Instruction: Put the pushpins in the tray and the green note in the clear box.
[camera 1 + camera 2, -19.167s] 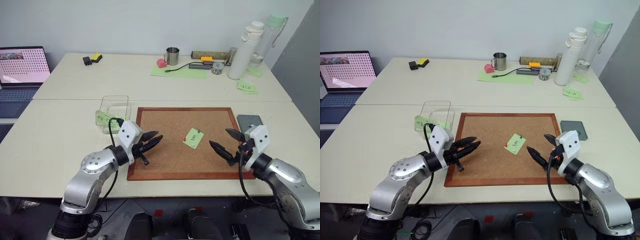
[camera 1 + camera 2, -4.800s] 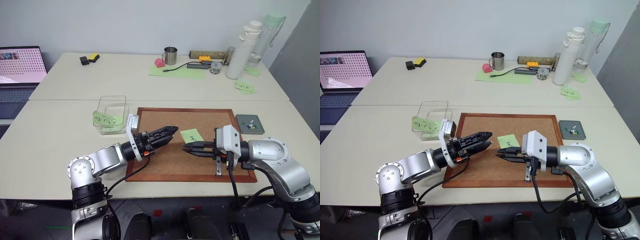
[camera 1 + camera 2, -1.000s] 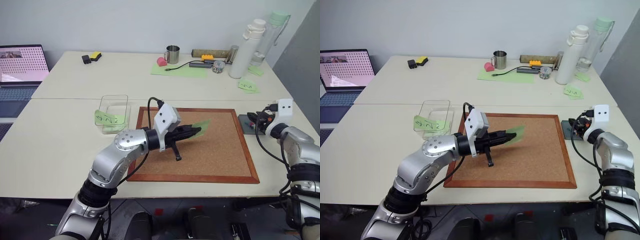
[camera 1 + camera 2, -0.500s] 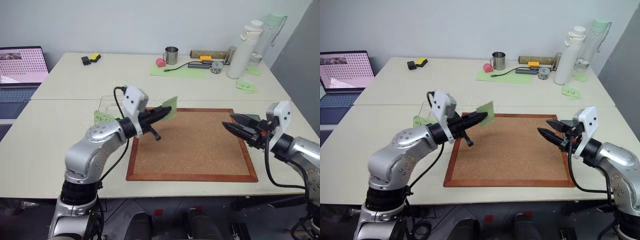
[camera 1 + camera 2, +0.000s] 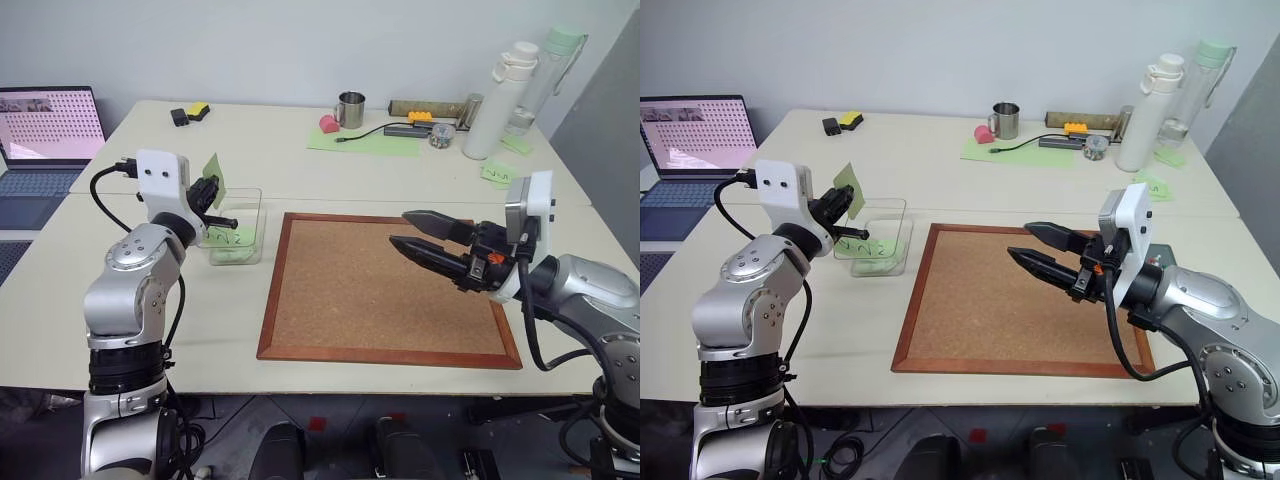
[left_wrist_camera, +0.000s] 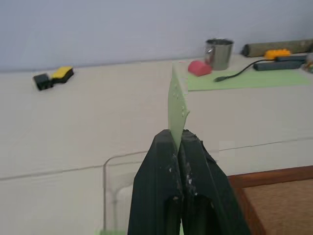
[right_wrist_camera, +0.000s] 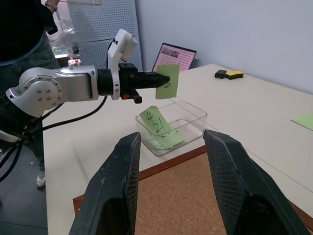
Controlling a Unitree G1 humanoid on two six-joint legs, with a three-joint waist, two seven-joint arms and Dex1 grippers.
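My left gripper [image 5: 208,190] is shut on the green note [image 5: 213,168], which stands upright just above the far left rim of the clear box [image 5: 236,226]. In the left wrist view the note [image 6: 176,103] shows edge-on between the shut fingers [image 6: 166,166]. The box already has loose green notes inside. Over the right half of the corkboard [image 5: 390,295] my right gripper [image 5: 400,229] hangs open and empty, pointing towards the box. The tray and the pushpins are mostly hidden behind my right arm.
A laptop [image 5: 50,125] sits at the far left. At the back stand a steel mug [image 5: 350,108], a pale-green sheet [image 5: 365,142], a white bottle [image 5: 490,100] and small clutter. A person [image 7: 19,29] stands beyond the table in the right wrist view.
My left gripper has swung left with the green note, from over the corkboard to above the clear box. My right gripper has risen and moved left from the tray's side to over the corkboard.
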